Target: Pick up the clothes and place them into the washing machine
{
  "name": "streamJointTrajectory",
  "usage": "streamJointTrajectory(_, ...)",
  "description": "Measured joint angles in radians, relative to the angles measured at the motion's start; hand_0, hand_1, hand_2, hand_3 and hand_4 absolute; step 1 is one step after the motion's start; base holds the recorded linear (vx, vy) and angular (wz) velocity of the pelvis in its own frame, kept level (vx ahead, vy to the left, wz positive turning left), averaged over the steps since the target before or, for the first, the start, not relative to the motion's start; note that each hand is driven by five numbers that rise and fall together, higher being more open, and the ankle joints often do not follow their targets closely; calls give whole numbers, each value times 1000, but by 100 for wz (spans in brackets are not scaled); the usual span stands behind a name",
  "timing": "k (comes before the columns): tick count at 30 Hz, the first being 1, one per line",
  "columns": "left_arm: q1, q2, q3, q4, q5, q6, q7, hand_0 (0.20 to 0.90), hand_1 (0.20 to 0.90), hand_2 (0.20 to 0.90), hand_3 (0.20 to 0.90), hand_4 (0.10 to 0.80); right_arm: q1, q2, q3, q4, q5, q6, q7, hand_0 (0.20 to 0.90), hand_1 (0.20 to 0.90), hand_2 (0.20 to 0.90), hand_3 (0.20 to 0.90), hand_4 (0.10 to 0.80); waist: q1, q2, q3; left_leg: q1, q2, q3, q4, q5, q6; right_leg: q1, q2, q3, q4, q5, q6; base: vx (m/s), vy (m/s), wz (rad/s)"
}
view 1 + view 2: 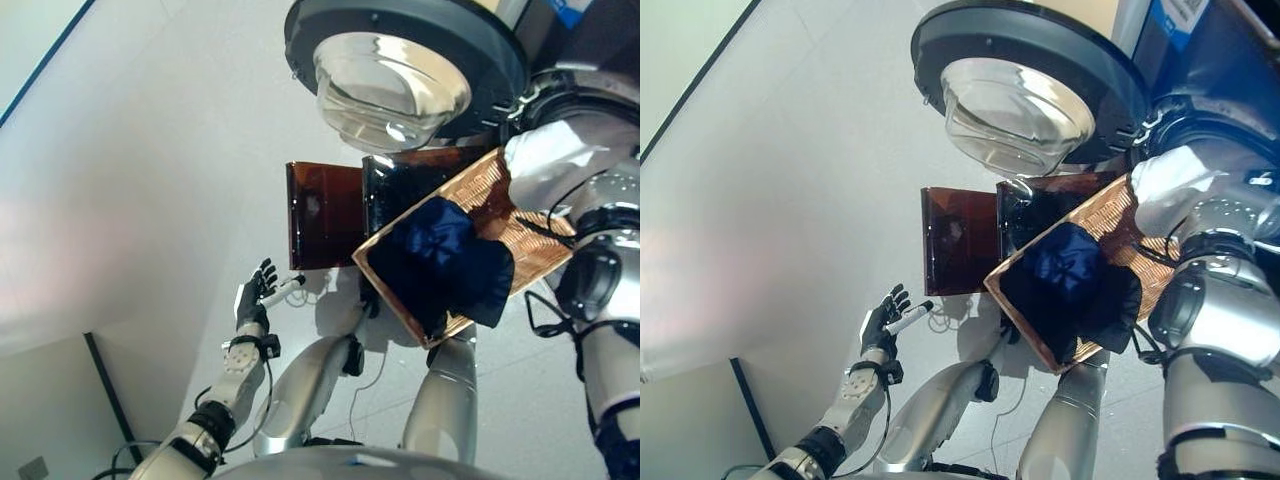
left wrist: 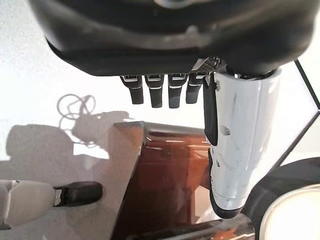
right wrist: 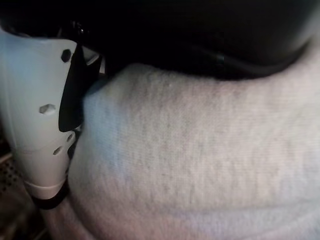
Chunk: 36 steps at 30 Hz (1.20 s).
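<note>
White cloth (image 3: 200,165) is pressing against the right hand (image 3: 45,115), nearest its wrist camera, up by the washing machine (image 1: 1200,130).
Washing machine door (image 1: 400,60) is hanging open over the woven basket (image 1: 520,245), where dark blue clothes (image 1: 445,260) are spilling over its lower edge. White cloth is lying tight against the thumb; I cannot tell whether the fingers are curling round it. My worry: a loose hold could be letting it slide off short of the drum. Left hand (image 1: 258,292) is hanging with relaxed fingers, holding nothing.
</note>
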Motion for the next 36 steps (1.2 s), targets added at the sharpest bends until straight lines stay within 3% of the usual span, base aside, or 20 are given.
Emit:
streamJointTrajectory(11,10,16,6,-104,-8,-3,-4,900,900,900,900,800,0,-36,36,11,-58,46,-19,200,200,200,200,300,-21,0,0,-57,-9,18,27,0,6,-92,7,76,31,0,9,-46,-19,-17)
streamJointTrajectory(12,12,22,6,-125,-8,-17,-5,900,900,900,900,800,-8,-37,44,12,-60,46,-18,200,200,200,200,300,-22,0,0,-66,-8,19,31,-21,-22,-107,7,77,47,-6,7,-26,-18,6)
streamJointTrajectory(19,25,46,3,-154,-21,-23,-4,900,900,900,900,800,-74,-42,109,10,-99,44,-17,200,200,200,200,300,-9,-1,1,-139,-12,53,43,-11,-12,-230,14,130,127,-18,1,-4,-8,-5)
streamJointTrajectory(36,26,51,0,-189,-21,-25,11,900,900,900,900,800,-216,-87,165,8,-94,40,-62,200,200,200,200,300,-1,-1,0,-202,-10,70,37,1,-9,-337,22,161,185,-41,-2,29,-1,-1)
